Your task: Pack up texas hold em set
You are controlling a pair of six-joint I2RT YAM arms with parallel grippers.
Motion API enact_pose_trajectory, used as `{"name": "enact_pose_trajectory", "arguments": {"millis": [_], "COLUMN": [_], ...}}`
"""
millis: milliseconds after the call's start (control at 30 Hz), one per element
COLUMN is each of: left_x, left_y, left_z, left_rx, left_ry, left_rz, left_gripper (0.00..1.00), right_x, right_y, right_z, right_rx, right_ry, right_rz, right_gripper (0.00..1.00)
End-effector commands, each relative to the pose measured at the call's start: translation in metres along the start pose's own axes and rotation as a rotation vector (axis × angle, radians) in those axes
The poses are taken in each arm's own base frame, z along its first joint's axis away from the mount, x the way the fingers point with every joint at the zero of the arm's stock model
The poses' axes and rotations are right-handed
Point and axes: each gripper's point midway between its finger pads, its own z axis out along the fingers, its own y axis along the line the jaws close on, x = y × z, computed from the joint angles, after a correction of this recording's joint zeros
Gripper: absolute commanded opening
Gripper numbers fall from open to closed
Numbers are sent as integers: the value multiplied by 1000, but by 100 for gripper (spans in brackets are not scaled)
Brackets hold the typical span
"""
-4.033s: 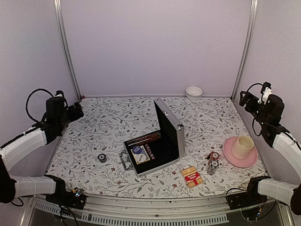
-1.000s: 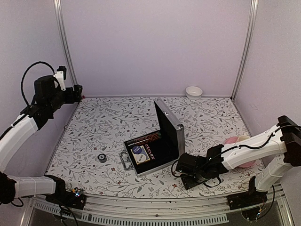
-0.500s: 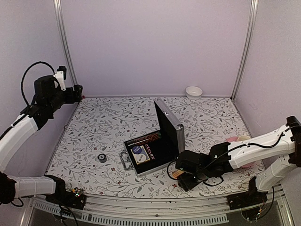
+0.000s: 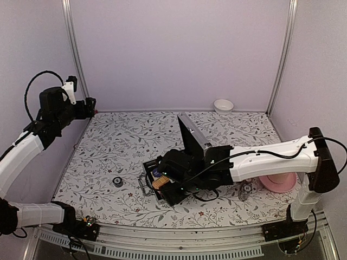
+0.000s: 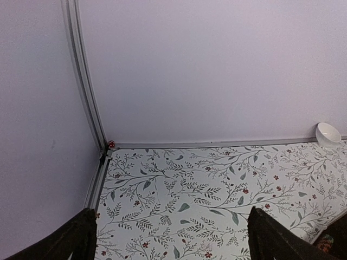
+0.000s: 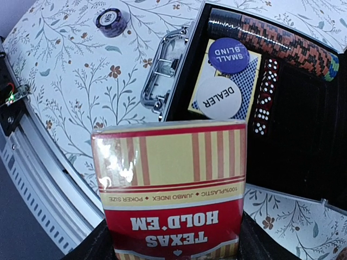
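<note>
The silver briefcase (image 4: 196, 136) stands open mid-table, lid upright, black lining showing (image 6: 303, 151). Inside lie a blue deck with round "small blind" and "dealer" discs (image 6: 226, 89), dice and a row of chips (image 6: 282, 40). My right gripper (image 4: 158, 183) is shut on the red and yellow "Texas Hold'em" card deck (image 6: 171, 187) and holds it over the case's front-left edge, by the handle (image 6: 160, 89). The small black round button (image 4: 117, 181) lies left of the case, also in the right wrist view (image 6: 110, 20). Loose red/white chips (image 4: 246, 189) lie right of the case. My left gripper (image 4: 89, 104) is open, raised at the far left.
A cream cup on a pink plate (image 4: 279, 182) sits at the right, partly behind my right arm. A small white bowl (image 4: 223, 105) stands at the back wall, also in the left wrist view (image 5: 328, 133). The table's metal front rail (image 6: 38, 179) lies close below the deck.
My right arm has swung left from the table's right front, carrying the red deck to the case's front-left edge. The left arm has not moved in the last second.
</note>
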Motion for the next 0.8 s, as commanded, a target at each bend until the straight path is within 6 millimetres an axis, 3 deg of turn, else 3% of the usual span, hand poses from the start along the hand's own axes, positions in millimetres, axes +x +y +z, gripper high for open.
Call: {"name": "enact_pose_trajectory", "arguments": {"millis": [0, 100, 333, 567, 767], "left_x": [-5, -6, -7, -6, -5], "left_y": [-3, -3, -4, -4, -4], "left_z": [-4, -5, -6, -5, -5], "left_rx": [15, 16, 22, 18, 18], "left_ry": [-22, -23, -28, -24, -23], "left_rz": [-8, -8, -10, -8, -7], "left_gripper": [97, 97, 97, 97, 97], "right_x": [-18, -28, -35, -44, -52], "right_y": [-14, -28, -84, -109, -119], "right_z": [20, 31, 50, 68, 78], "right_rx": [87, 121, 310, 372, 391], "right_ry": [10, 12, 33, 41, 32], "right_rz": [71, 147, 230, 240, 218], "right_gripper": [57, 57, 58, 58, 59]}}
